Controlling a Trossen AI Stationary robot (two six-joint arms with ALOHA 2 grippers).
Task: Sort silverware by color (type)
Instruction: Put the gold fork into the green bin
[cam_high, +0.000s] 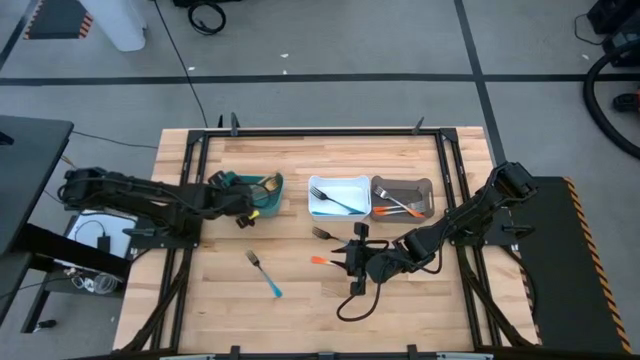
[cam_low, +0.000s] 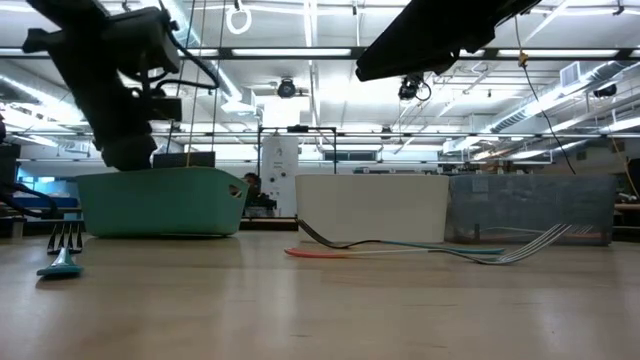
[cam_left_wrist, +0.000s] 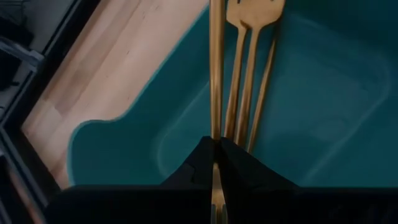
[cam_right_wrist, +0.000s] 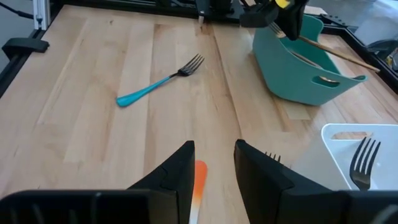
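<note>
Left gripper (cam_left_wrist: 214, 155) clamped on gold utensil (cam_left_wrist: 216, 68), long axis running straight ahead of fingers (over teal bin (cam_left_wrist: 323, 93)). Right gripper (cam_right_wrist: 214, 165) parted, straddling orange-handled fork (cam_right_wrist: 198, 186), handle lengthwise between fingers.

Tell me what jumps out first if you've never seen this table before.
Three bins in a row across the table: teal bin, white bin, grey bin. The left gripper is shut on a gold utensil over the teal bin. The right gripper hangs open over an orange-handled fork, with a blue-handled fork lying loose nearby.
</note>
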